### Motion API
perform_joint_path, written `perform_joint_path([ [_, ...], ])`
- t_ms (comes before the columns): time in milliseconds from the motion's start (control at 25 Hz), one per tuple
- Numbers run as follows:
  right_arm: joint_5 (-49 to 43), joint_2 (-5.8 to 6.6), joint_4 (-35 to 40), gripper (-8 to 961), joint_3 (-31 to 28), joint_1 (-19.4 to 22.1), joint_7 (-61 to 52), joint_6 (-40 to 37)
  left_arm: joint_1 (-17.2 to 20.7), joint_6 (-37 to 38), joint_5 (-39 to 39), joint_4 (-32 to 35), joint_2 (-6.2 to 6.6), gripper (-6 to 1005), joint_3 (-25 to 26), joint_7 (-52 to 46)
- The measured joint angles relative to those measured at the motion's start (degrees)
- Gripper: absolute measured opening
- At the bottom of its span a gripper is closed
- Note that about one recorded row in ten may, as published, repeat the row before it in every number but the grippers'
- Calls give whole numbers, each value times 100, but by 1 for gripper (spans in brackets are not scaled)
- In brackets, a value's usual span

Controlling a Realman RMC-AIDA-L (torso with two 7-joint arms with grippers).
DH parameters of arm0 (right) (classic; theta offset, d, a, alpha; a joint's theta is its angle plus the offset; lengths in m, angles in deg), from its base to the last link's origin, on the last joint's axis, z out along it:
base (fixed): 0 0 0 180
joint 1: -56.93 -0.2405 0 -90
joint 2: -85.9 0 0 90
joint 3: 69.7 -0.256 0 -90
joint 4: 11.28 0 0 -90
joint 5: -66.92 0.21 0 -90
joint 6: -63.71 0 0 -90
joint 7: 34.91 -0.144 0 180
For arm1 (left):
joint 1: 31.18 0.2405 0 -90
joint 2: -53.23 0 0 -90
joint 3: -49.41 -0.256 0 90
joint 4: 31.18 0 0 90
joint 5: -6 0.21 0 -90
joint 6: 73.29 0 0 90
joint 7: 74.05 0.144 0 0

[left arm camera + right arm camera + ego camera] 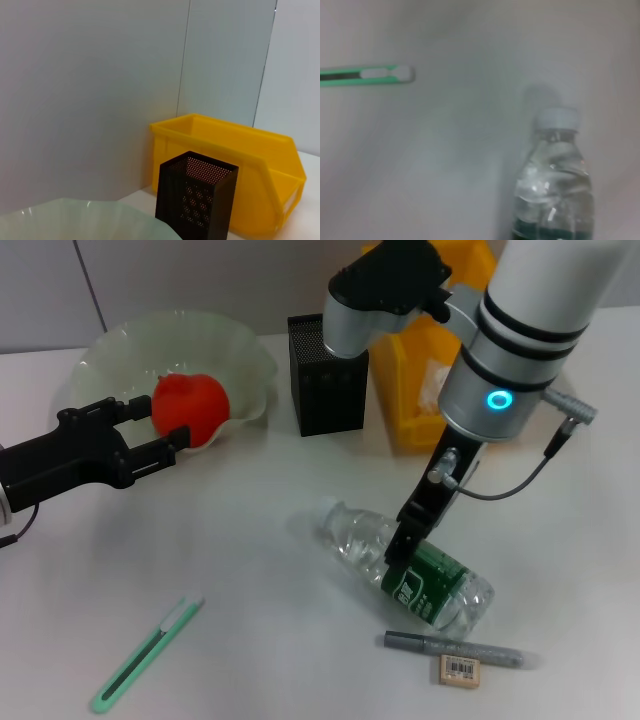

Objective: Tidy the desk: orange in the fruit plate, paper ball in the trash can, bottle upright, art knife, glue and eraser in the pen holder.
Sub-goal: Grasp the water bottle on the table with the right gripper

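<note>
The orange lies in the pale green fruit plate, near its front rim. My left gripper is open, its tips on either side of the orange's near edge. The clear bottle with a green label lies on its side mid-table; its cap and neck show at the lower right of the right wrist view. My right gripper is down at the bottle's middle. The green art knife lies front left. The grey glue stick and eraser lie in front of the bottle. The paper ball is in the yellow trash can.
The black mesh pen holder stands at the back, between the plate and the yellow trash can. The plate's rim shows low in the left wrist view. A wall closes off the far side.
</note>
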Motion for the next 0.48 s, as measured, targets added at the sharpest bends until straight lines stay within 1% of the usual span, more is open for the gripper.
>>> perform_joint_path([
  [160,-168,-2,309,756,105,89,-209,-163,0,-37,0,0,1,694,-3,0],
  [480,-172,-13,193,757,254,148,-276,-104,-23,-66,0,0,1,694,-23,0],
])
